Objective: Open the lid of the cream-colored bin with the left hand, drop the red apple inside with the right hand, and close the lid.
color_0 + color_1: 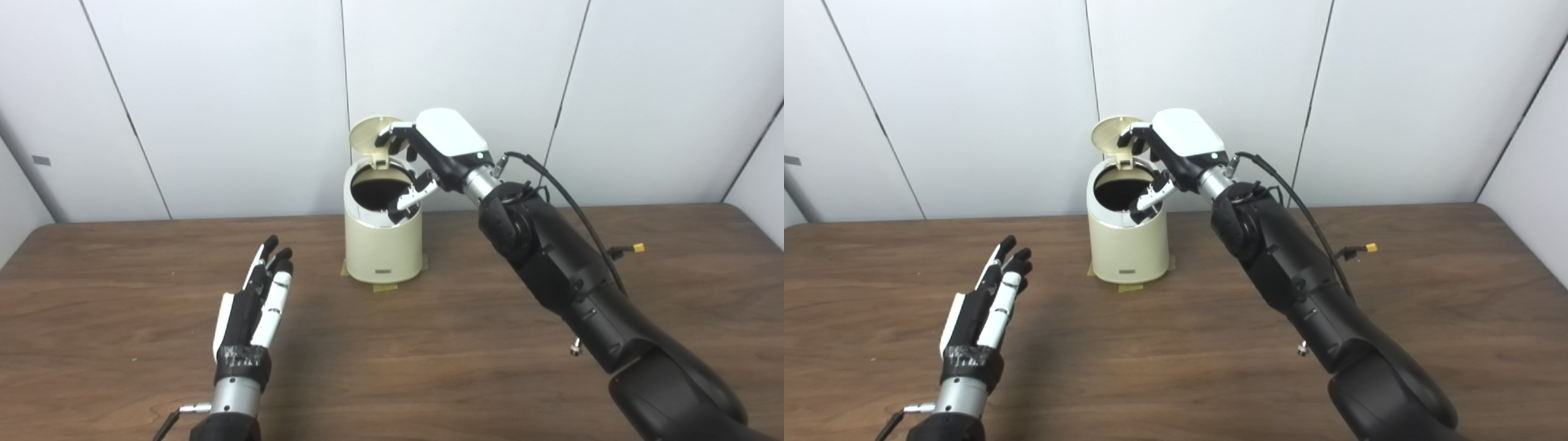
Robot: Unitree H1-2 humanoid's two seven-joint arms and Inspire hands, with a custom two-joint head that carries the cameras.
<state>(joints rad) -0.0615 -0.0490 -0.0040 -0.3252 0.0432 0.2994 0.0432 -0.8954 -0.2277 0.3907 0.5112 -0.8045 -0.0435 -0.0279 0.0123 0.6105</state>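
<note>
The cream-colored bin stands at the table's far middle, its round lid flipped up and the dark opening showing. My right hand is over the bin's right rim, fingers spread, upper fingertips at the raised lid, thumb over the opening. It holds nothing. No red apple is in view. My left hand hovers flat and open over the table, left of and nearer than the bin, holding nothing. In the right eye view the bin and left hand show the same.
The brown wooden table stretches wide in front. Yellow tape marks the bin's base. White wall panels stand close behind the bin. A cable with a yellow plug hangs off my right arm.
</note>
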